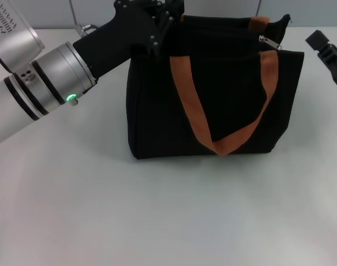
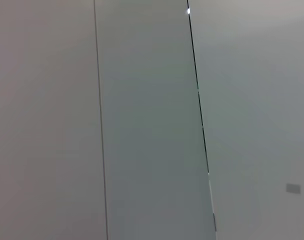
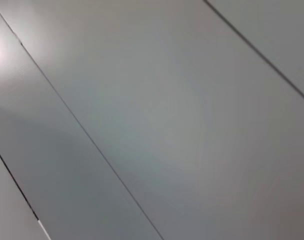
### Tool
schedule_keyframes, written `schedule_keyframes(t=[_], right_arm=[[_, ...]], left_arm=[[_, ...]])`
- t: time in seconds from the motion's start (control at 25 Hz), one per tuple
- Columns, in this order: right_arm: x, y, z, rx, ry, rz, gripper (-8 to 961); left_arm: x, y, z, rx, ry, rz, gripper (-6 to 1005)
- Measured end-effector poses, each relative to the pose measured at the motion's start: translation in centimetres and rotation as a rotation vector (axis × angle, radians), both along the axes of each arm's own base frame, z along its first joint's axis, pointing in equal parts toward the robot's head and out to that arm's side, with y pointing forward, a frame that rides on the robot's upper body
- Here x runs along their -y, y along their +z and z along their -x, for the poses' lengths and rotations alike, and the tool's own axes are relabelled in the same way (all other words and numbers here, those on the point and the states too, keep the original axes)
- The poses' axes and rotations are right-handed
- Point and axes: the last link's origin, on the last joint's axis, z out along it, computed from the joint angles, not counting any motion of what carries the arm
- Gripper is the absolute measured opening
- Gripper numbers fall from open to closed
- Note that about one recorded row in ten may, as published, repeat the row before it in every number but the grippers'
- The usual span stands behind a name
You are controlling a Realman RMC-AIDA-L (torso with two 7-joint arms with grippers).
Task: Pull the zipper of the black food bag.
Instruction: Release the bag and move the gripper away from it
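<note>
The black food bag (image 1: 215, 102) stands upright on the white table (image 1: 157, 221), a little past the middle of the head view and toward the right. It is a squarish fabric tote; one orange-brown strap handle (image 1: 221, 111) hangs down its front face in a loose V, and the end of a second strap (image 1: 259, 23) shows at the top rear edge. What is inside the bag cannot be seen, since only its outer front and its top edge face the camera.

The zipper (image 1: 270, 42), a small silver pull tab, lies on the top edge near the bag's right corner, just beside the point where the front strap meets the rim.

The left gripper (image 1: 152, 25) reaches in from the left on its silver and black arm and sits at the bag's top left corner, touching or very nearly touching the fabric. Its black jaws merge with the dark bag there, so I cannot tell how far apart they stand or whether they have hold of the cloth.

The right gripper (image 1: 328, 55) is at the right edge of the head view, apart from the bag's right side and holding nothing; only part of it shows, and the spread of its jaws cannot be told.

Both wrist views show only pale panelled wall (image 2: 142, 125) with thin dark seams.
</note>
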Motion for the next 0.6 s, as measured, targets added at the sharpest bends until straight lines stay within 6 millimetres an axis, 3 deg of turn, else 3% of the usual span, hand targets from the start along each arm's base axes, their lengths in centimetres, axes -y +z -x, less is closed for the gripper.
schedule_keyframes(t=[0.04,0.36,0.6], right_arm=[[0.3,0.1,-0.2,-0.005,-0.007,-0.011,46],[0.6,-0.1,-0.7,0.008,-0.030,-0.019,384],[1.2,-0.2,-0.9,0.009,-0.032,-0.032,632]], left_arm=[[0.0,-0.1,0.1,-0.004,0.007,0.000,43],[0.3,-0.1,1.0,-0.007,0.034,0.001,44],[1.1,0.9,3.1,0.049,0.117,-0.031,44]])
